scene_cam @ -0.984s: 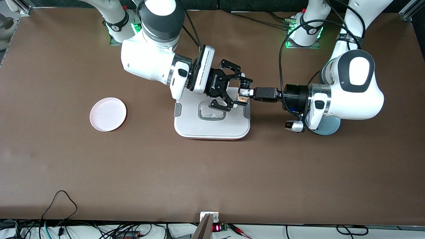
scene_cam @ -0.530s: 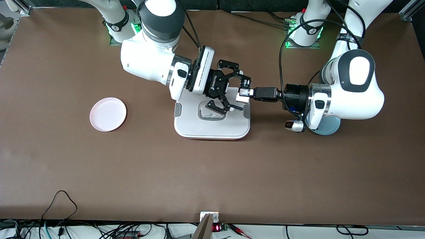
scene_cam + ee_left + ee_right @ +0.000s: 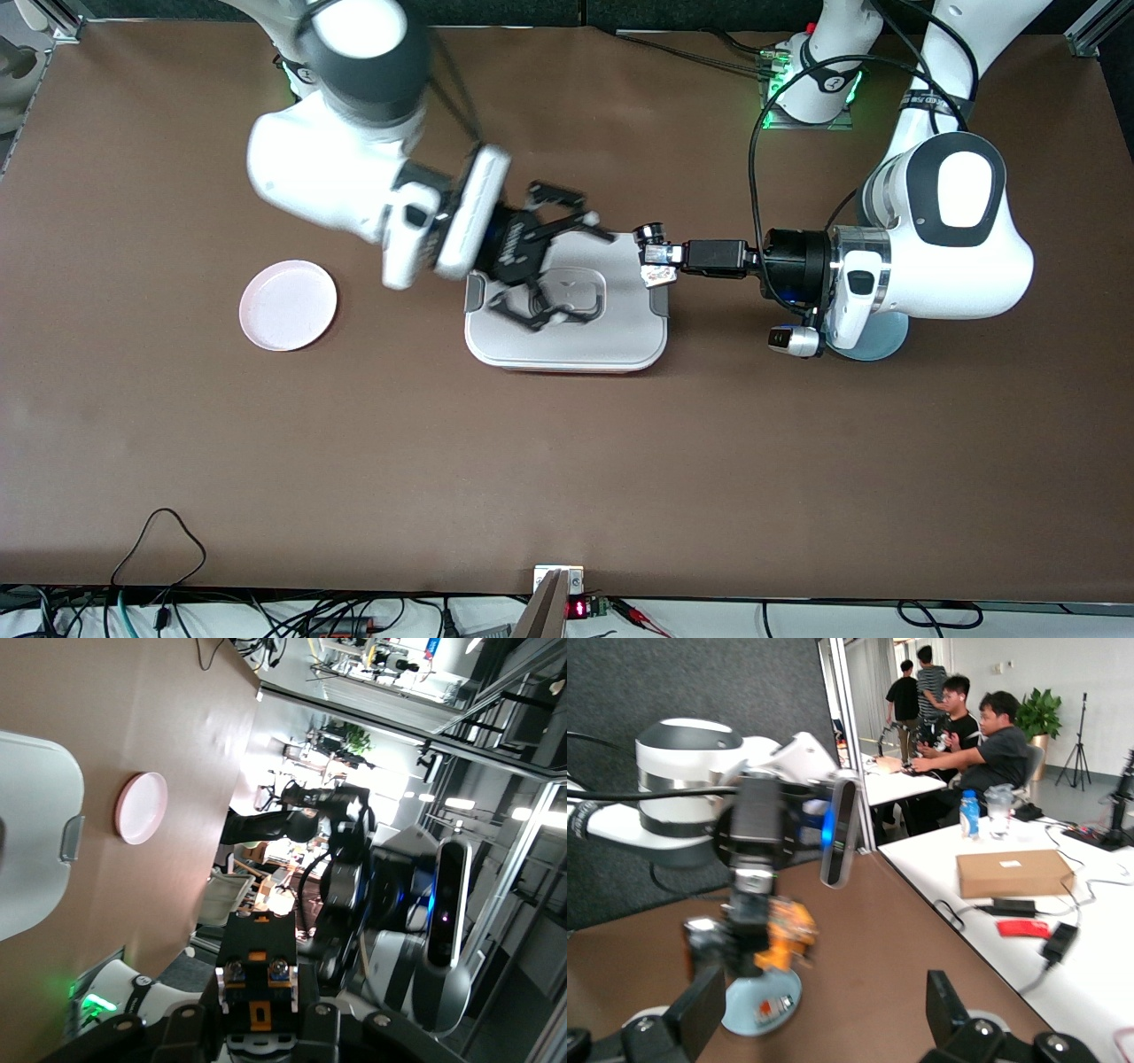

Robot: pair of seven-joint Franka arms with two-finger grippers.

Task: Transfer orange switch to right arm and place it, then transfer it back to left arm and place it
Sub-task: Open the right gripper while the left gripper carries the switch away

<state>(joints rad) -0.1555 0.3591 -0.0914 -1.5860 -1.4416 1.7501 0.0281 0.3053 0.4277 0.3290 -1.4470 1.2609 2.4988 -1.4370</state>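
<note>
The orange switch (image 3: 653, 237) is in the air, over the edge of the white box (image 3: 567, 341) at the left arm's end. My left gripper (image 3: 657, 259) is shut on it. The left wrist view shows the switch (image 3: 257, 966) as a black part with orange marks, pinched in the left gripper (image 3: 257, 992). My right gripper (image 3: 567, 270) hangs open over the box lid, a short way from the switch, with nothing in it. From the right wrist, the switch (image 3: 780, 935) shows orange, ahead of the wide-open right gripper (image 3: 824, 1014).
A pink plate (image 3: 288, 305) lies toward the right arm's end of the table. A light blue plate (image 3: 877, 344) sits partly under the left arm; in the right wrist view this plate (image 3: 757, 1001) holds a small white-grey block with an orange top.
The right gripper opened off the switch and drew back toward the right arm's end, over the box. The left gripper kept the switch and barely moved.
</note>
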